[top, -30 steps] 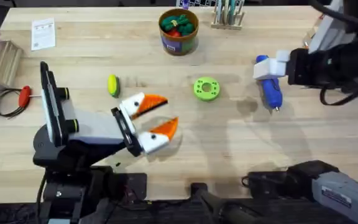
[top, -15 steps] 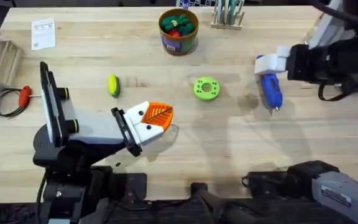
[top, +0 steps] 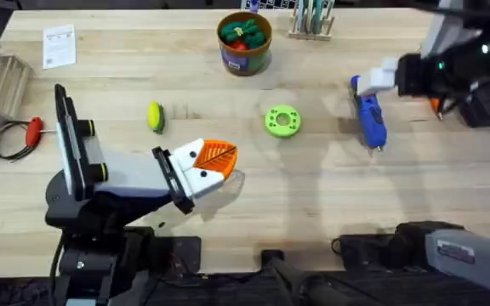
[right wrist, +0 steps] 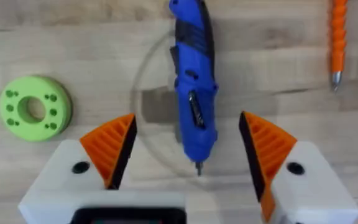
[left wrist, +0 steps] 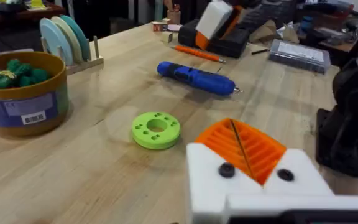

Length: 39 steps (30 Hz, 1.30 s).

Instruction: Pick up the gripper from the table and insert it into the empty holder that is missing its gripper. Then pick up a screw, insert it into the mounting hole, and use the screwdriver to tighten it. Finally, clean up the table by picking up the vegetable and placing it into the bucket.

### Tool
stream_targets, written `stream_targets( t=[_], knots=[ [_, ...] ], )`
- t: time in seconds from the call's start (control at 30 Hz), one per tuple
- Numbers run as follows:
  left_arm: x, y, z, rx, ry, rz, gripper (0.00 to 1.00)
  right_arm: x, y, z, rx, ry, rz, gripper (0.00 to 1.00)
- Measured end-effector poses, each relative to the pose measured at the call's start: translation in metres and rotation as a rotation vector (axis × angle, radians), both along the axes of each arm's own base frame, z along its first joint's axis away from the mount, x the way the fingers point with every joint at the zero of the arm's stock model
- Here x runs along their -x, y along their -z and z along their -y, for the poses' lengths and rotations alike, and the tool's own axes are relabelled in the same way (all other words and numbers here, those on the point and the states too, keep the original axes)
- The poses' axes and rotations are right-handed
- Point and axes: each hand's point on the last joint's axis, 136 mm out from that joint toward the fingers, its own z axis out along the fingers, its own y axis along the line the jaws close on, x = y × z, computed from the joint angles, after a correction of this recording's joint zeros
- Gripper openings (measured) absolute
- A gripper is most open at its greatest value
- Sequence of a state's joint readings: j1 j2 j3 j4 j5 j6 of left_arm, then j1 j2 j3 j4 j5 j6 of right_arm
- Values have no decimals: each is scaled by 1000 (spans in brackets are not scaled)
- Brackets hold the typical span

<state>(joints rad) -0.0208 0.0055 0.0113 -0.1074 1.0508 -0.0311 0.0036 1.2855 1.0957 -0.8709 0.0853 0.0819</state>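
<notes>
Matt wooden table (top: 313,212), glossy blue plastic screwdriver (right wrist: 194,81), ribbed orange fingers (right wrist: 110,146)

You see blue screwdriver (top: 369,119) with black grip patches, metal tip. Lime-green disc (top: 282,121), dotted with holes. Yellow vegetable (top: 154,116), green end. Bucket (top: 244,45): brown rim, blue-orange sides, white barcode label. Your left tool (top: 213,164) and right tool (right wrist: 188,149): white mounts, orange ribbed pads. Pale wood-grain tabletop (top: 313,204).
</notes>
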Motion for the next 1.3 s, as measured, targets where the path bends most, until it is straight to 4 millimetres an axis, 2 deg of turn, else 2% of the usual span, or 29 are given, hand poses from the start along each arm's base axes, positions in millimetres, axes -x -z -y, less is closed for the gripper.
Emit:
stream_targets(
  t=[0.17, 0.3, 0.47, 0.77, 1.13, 1.3],
  knots=[
    [0, 0, 0, 0, 0, 0, 5, -36, 1, 9, 31, -44, -28, 991],
    [0, 0, 0, 0, 0, 0, 5, -48, 21, 12, 48, -89, -88, 991],
    [0, 0, 0, 0, 0, 0, 5, -52, 53, 8, 11, -141, -172, 992],
    [0, 0, 0, 0, 0, 0, 5, -59, 93, 22, -1, -155, -251, 991],
    [0, 0, 0, 0, 0, 0, 5, -62, 119, 23, 2, -167, -296, 988],
    [0, 0, 0, 0, 0, 0, 5, -67, 119, 24, 5, -166, -289, 983]
  ],
)
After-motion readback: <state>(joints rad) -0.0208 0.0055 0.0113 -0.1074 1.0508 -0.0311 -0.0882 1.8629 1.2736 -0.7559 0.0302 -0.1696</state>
